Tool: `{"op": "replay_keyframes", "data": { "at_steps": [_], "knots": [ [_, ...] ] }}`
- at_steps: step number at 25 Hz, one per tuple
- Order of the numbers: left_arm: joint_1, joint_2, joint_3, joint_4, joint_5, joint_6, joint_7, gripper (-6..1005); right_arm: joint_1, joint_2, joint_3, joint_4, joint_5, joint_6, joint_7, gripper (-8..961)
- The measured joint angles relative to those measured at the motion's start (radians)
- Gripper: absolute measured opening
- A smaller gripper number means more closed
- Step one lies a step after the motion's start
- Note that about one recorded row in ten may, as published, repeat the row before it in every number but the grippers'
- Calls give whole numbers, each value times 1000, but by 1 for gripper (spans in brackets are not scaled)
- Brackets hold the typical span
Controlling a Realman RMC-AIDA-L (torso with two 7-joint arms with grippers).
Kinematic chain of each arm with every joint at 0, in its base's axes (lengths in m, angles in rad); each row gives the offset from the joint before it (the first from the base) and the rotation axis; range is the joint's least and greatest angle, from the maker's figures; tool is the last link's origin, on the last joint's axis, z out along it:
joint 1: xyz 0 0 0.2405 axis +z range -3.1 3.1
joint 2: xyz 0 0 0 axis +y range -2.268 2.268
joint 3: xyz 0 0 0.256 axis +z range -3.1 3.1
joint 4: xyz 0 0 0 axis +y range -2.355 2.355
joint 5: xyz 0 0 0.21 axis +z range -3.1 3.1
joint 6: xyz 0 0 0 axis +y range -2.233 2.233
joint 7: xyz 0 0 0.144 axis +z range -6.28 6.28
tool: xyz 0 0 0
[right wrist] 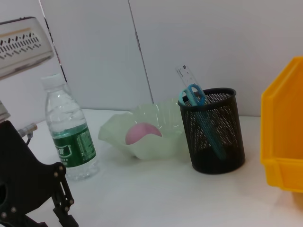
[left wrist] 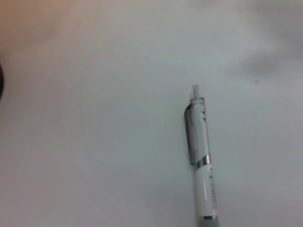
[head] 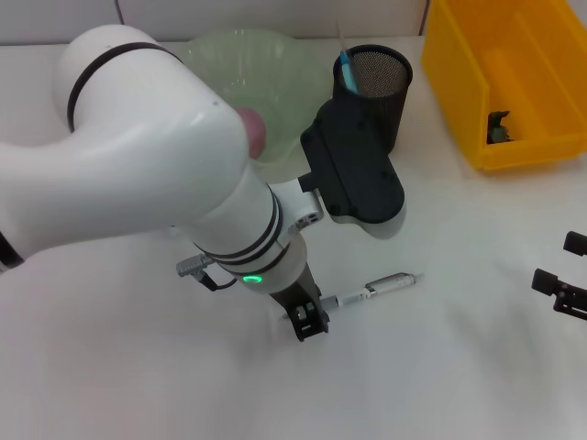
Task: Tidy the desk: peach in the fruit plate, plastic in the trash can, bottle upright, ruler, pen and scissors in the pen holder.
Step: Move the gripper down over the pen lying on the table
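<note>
pen [head: 381,289] lies flat on the plain white surface [head: 440,367] against a white wall, left gripper [head: 307,321] at its near end, fingers' state unclear; right gripper [head: 564,289] parked aside.

No text is readable (the bottle [right wrist: 70,137] label's print is illegible).

White desk surface [head: 459,367], plain and matte. White wall panels [right wrist: 199,42] behind it with a thin vertical seam. Even, diffuse lighting.
</note>
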Motion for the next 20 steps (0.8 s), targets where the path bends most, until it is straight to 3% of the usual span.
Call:
{"op": "replay_keyframes", "data": {
  "at_steps": [4,15,20],
  "knots": [
    [-4,0,2,-6,-1,1,4,283,1,0,0,0,0,0,0,822],
    [-11,0,-4,-13,-6,4,16,272,1,0,0,0,0,0,0,822],
    [-22,0,0,-29,-11,6,29,167,5,0,2,0,-10,0,0,821]
  ]
}}
